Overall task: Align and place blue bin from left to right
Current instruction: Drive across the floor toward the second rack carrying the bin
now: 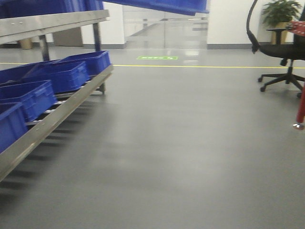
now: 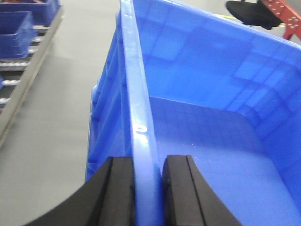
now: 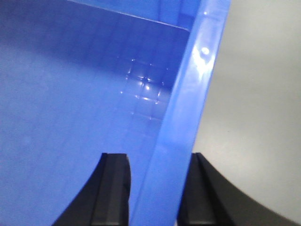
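The blue bin (image 2: 202, 141) is held up off the floor between my two grippers, and it is empty inside. Its left rim runs up the middle of the left wrist view, with my left gripper (image 2: 147, 162) shut on that rim, one black finger on each side. In the right wrist view the bin (image 3: 70, 94) fills the left side, and my right gripper (image 3: 157, 160) is shut on its right rim. The front view shows only the underside of the bin (image 1: 162, 5) along the top edge; neither gripper appears there.
A metal roller rack (image 1: 57, 112) runs along the left, carrying several darker blue tubs (image 1: 62, 74). Grey floor stretches ahead to a yellow line (image 1: 190, 66). A black office chair (image 1: 281, 52) and a red post (image 1: 301, 105) stand at the right.
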